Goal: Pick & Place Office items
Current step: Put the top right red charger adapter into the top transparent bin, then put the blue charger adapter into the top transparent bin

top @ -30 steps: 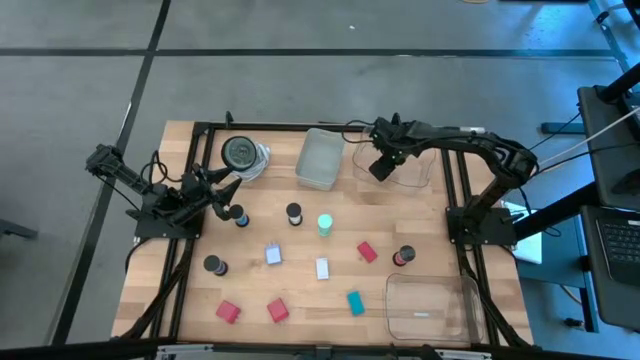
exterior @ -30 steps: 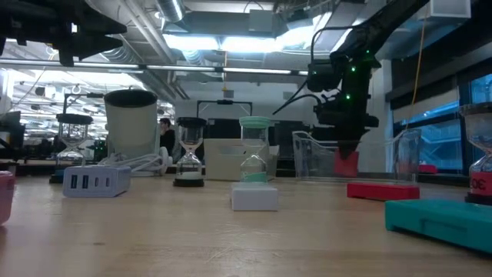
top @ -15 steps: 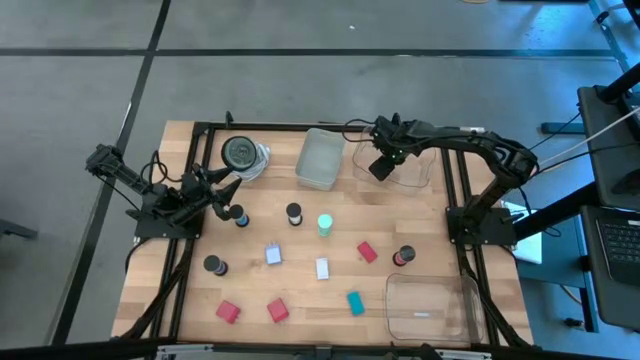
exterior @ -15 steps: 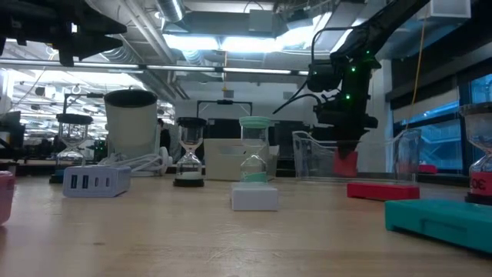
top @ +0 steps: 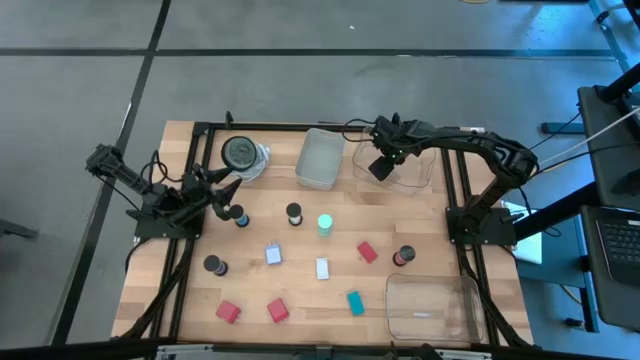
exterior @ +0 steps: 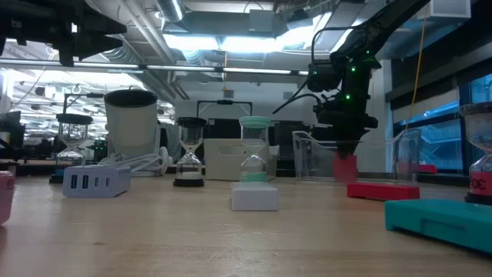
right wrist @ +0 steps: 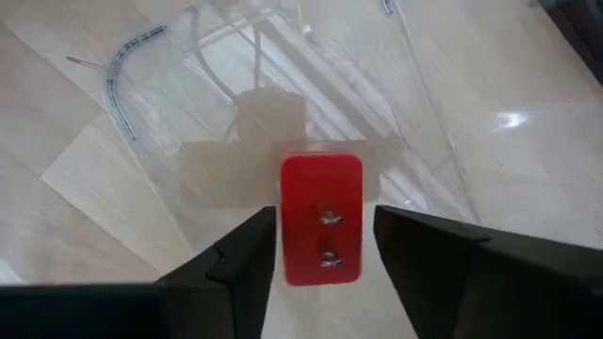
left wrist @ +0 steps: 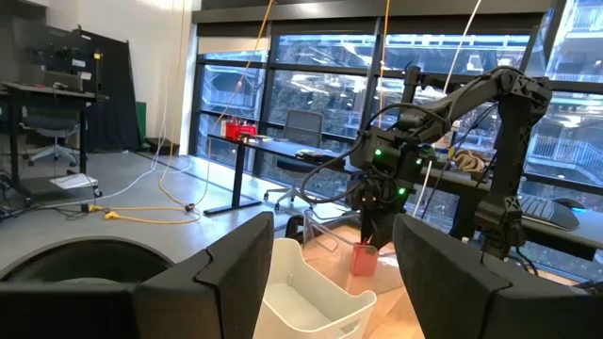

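Note:
My right gripper (top: 378, 168) points down over the clear tray (top: 418, 172) at the table's far right, open. A red block (right wrist: 322, 231) is just below it inside the tray, with a gap to each finger; in the low view the block (exterior: 345, 168) stands upright, its lower end at the tray's floor. My left gripper (top: 226, 184) waits at the left, open with nothing between its fingers. Red (top: 367, 252), teal (top: 354, 302), white (top: 322, 268) and lavender (top: 273, 255) blocks, dark cylinders (top: 293, 213) and a green one (top: 325, 224) lie on the table.
A whitish bin sits at the far middle and a second clear tray at the near right. A round grey bin (top: 240, 152) stands at the far left. A dark frame rail (top: 300, 127) runs along the table's far edge.
My right gripper has opened without moving. The red block that it held has left its fingers and sunk a little, down to the floor of the clear tray, still upright.

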